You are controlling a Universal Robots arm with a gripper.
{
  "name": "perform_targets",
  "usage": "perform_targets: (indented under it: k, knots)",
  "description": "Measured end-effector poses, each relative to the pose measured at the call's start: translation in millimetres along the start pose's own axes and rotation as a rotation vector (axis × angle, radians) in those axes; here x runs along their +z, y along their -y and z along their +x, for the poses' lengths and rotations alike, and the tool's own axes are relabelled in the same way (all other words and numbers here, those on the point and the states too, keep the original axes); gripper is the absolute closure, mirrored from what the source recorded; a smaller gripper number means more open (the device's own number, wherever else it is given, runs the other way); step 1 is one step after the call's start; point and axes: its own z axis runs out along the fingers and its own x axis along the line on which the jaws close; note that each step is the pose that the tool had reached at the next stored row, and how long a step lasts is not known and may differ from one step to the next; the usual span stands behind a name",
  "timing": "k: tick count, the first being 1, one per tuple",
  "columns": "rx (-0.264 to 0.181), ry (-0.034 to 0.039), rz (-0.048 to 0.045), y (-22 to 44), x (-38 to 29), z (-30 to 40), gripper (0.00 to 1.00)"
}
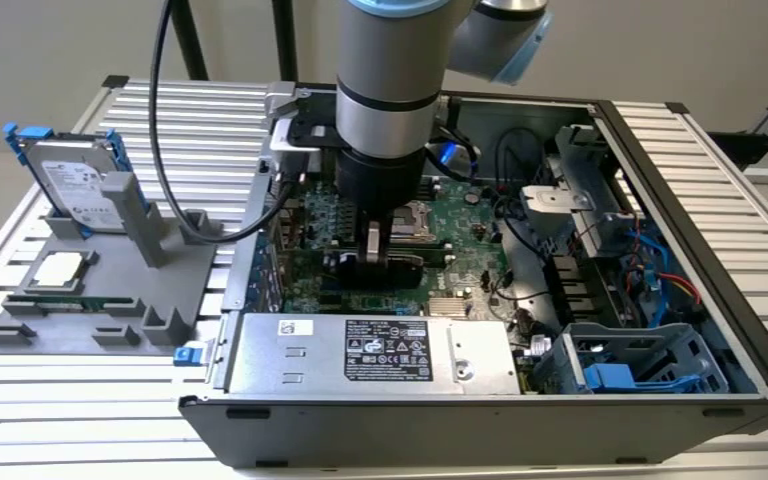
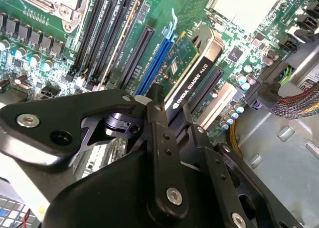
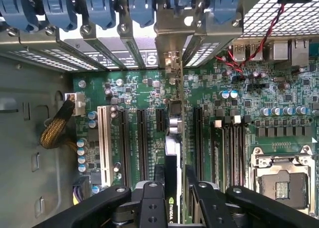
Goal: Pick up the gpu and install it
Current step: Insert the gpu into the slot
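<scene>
Green-faced gpu (image 2: pixel 192 71) | clamped edge-on between hand (image 2: pixel 167 120) fingers (over motherboard (image 3: pixel 134 88))

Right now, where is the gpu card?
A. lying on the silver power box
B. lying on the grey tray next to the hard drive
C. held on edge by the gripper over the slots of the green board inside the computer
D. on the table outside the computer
C: in the second wrist view the gripper is shut on the gpu, which stands on edge right over the motherboard slots inside the computer case.
</scene>
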Motion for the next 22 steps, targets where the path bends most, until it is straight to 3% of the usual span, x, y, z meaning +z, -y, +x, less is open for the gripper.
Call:
perform_targets:
  k: [8, 15, 22]
  knots:
    - [0.0, 0.0116, -0.0007, -0.2, 0.1, -1.5, 1.0]
    - [0.0, 0.0166, -0.0013, 0.0, 5.3, -1.3, 1.0]
    - [0.0, 0.0245, -0.0018, 1.5, 6.2, -1.5, 1.0]
